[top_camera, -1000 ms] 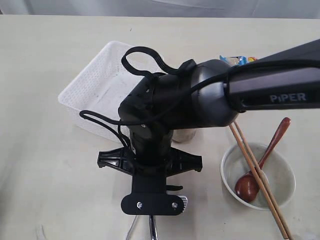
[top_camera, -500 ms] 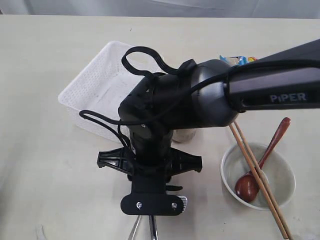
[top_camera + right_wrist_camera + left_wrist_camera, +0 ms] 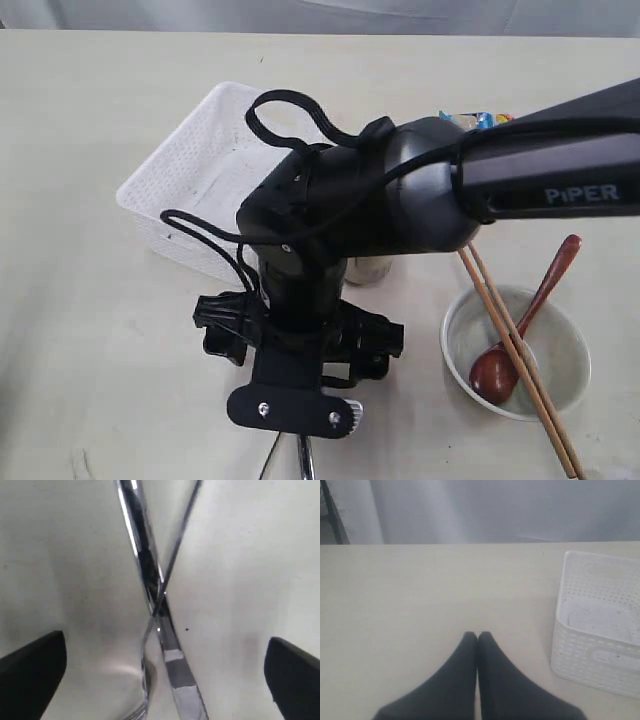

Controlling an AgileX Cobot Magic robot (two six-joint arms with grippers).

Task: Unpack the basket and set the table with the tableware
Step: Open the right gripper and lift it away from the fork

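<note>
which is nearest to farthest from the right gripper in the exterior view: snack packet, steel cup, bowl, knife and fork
From the right gripper:
1. knife and fork, crossed on the table right beneath it, at the bottom of the view.
2. steel cup, just beyond it, toward the basket side.
3. bowl, off to the right.
4. snack packet, far back on the right.

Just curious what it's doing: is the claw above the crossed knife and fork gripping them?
No: the right gripper has its fingers wide apart, with the knife and fork lying free on the table between them.
</note>
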